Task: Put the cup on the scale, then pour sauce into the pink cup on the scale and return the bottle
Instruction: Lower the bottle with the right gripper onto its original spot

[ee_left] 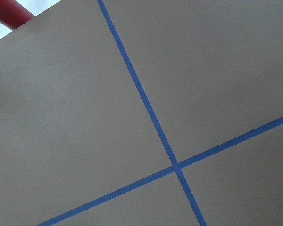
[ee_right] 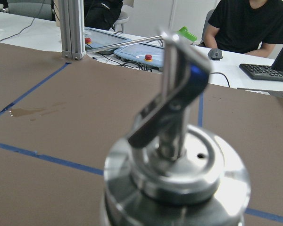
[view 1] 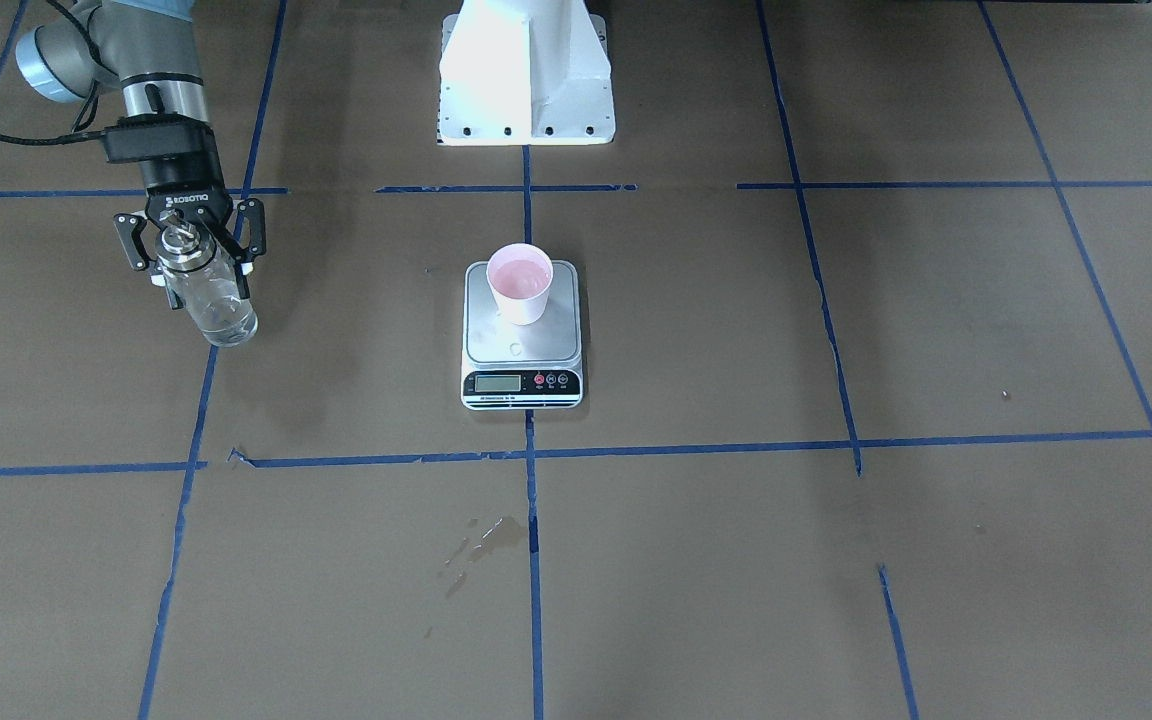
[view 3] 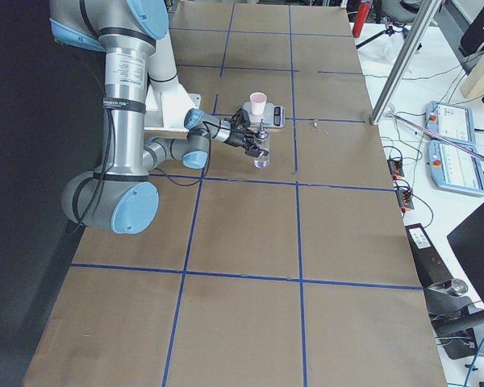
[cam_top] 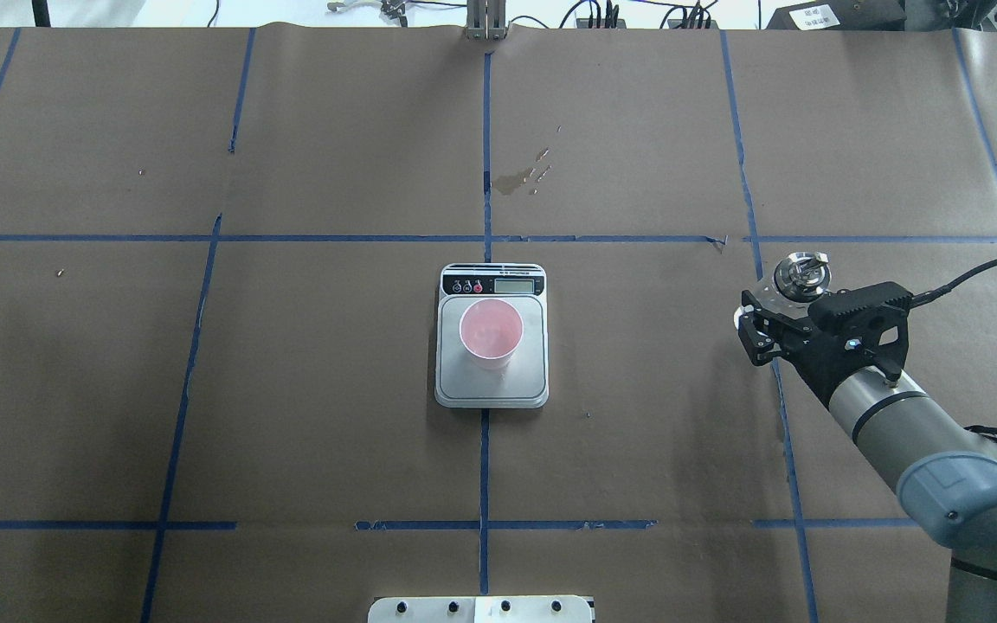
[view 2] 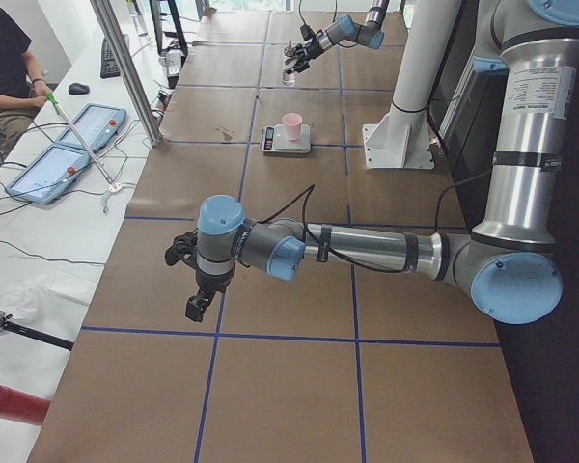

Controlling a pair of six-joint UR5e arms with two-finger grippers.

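Note:
The pink cup (view 1: 521, 283) stands upright on the back part of the scale (view 1: 522, 385), at the table's middle; both also show in the overhead view, the cup (cam_top: 491, 331) on the scale (cam_top: 455, 381). My right gripper (view 1: 206, 285) is shut on the clear glass bottle (view 1: 214, 305), far to the robot's right of the scale. The bottle is upright, with its base at or just above the table. Its silver pour-spout cap (ee_right: 179, 169) fills the right wrist view. Clear sauce shows through the glass. My left gripper (view 2: 195, 307) hangs over bare table far from the scale; it is open.
A small wet stain (view 1: 481, 540) lies on the brown paper beyond the scale on the operators' side. The white robot base (view 1: 526, 70) stands behind the scale. Blue tape lines grid the table. An operator sits at a desk past the far edge.

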